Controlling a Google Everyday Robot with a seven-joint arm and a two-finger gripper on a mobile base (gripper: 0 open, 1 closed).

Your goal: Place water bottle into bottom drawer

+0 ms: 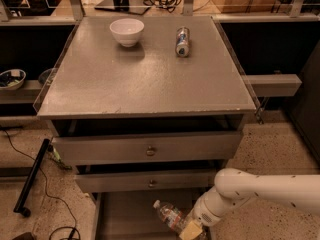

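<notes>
- Gripper (189,229): at the bottom edge of my view, low over the right side of the bottom drawer (127,214); I read its yellow-padded jaws as clamped on the base end of the water bottle (168,216).
- Water bottle: tilted, white cap pointing up and left, lying over the drawer's grey floor just below the middle drawer front (145,181).
- Bottom drawer: pulled out, and only its rear part is in view.
- White arm (260,186): comes in from the right edge and bends down to the gripper.
- Top drawer (150,148): slightly open, brass knob at centre.
- Cabinet top (145,84): carries a white bowl (127,31) at rear left and a silver-blue can (182,41) on its side, near the bowl.
</notes>
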